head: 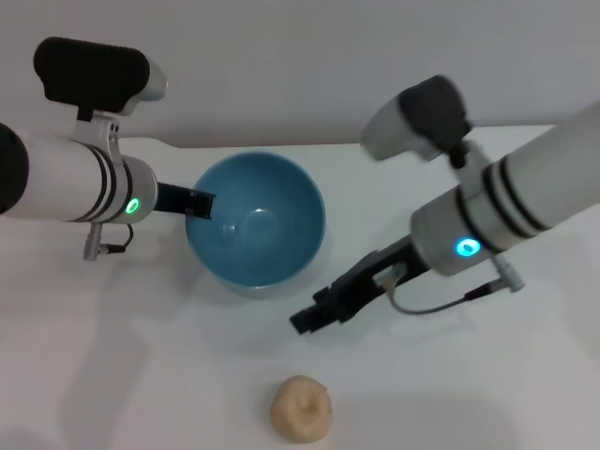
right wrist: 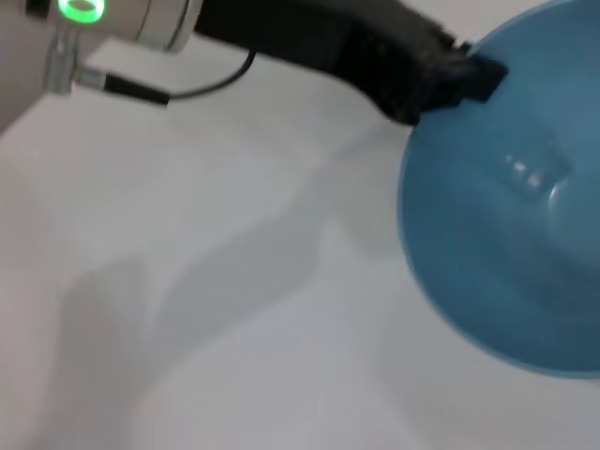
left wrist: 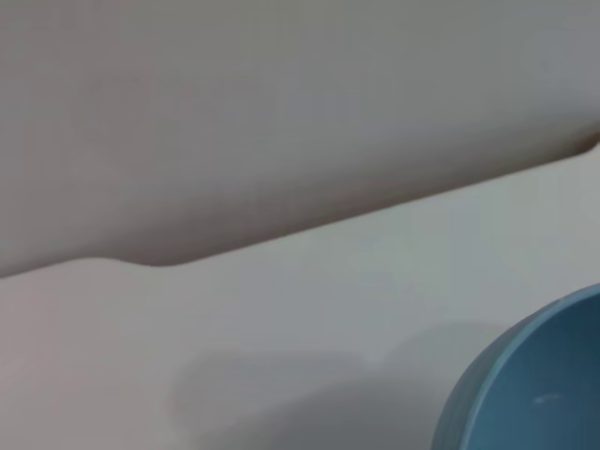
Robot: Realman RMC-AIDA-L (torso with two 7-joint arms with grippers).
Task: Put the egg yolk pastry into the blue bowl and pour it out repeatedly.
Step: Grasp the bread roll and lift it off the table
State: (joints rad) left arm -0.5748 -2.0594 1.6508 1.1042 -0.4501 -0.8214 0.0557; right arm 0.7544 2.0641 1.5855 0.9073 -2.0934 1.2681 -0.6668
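Observation:
The blue bowl is tipped toward the front of the table, and its inside shows empty. My left gripper is shut on the bowl's left rim; the right wrist view shows that same left gripper clamped on the edge of the bowl. The egg yolk pastry lies on the white table near the front edge, apart from the bowl. Between the bowl and the pastry, my right gripper hangs above the table, touching neither. A part of the bowl shows in the left wrist view.
The white table runs back to a grey wall. Shadows of both arms fall on it. Nothing else stands on the table in these views.

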